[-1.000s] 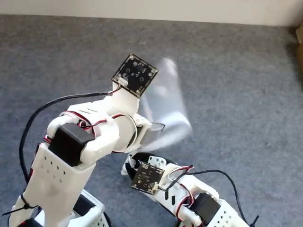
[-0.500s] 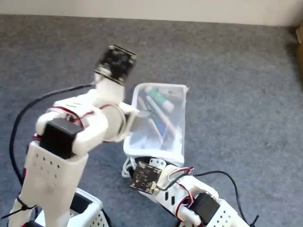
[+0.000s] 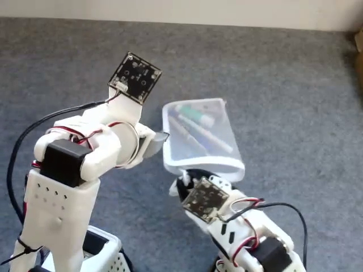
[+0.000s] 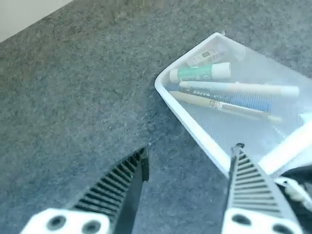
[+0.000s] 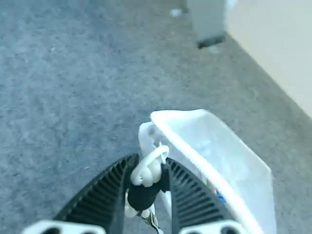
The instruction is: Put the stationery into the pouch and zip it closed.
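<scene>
Carpet [image 3: 57,68]: grey, short-napped, dull; you can expect it to drag against the pouch rather than let it slide.

Left gripper [image 4: 187,163]: jaws spread wide, ribbed black pads, nothing held. Your pouch sits at its 3 o'clock in the high view, just beside one fingertip.

Right gripper [image 5: 149,163]: pinched tight on the zipper pull [image 5: 144,194], a black tab with a white cord loop, at the pouch's near corner.

Pouch [image 3: 190,160]: translucent white mesh plastic, soft-walled, rectangular with a thicker white rim. It is tilted, near end held up, at 12 o'clock from your right gripper, long axis running roughly 6 to 12.

Glue stick [image 3: 195,115]: white and green cylinder, at the far end inside the pouch.

Pens [image 3: 207,139]: slim and smooth, lying diagonally inside the pouch.

Governing relation: the stationery looks already stowed, so zipping is probably next. Your right arm owns the pull. Your left arm is nearer the rim and is best placed to pin it.
</scene>
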You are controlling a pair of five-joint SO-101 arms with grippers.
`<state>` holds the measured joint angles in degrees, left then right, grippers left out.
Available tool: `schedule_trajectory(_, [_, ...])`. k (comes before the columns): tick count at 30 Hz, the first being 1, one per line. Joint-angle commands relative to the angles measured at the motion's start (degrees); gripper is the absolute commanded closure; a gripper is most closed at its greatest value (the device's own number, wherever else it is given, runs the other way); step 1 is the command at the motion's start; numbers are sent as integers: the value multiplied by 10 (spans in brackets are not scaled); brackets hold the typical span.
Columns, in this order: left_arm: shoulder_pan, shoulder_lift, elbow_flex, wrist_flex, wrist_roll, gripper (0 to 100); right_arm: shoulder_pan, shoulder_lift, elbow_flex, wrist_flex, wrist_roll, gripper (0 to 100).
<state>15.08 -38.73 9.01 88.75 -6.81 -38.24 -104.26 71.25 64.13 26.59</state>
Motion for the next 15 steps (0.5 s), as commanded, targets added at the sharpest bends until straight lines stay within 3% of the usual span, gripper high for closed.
schedule_trajectory(1, [-7, -18, -17, 17, -28, 737, 44, -9, -67, 2, 8, 994])
schedule_trajectory(6, [-3, -18, -16, 20, -37, 734, 115, -9, -104, 3, 7, 994])
schedule_trajectory(15, [124, -19, 17, 12, -38, 735, 166, -9, -138, 29, 5, 994])
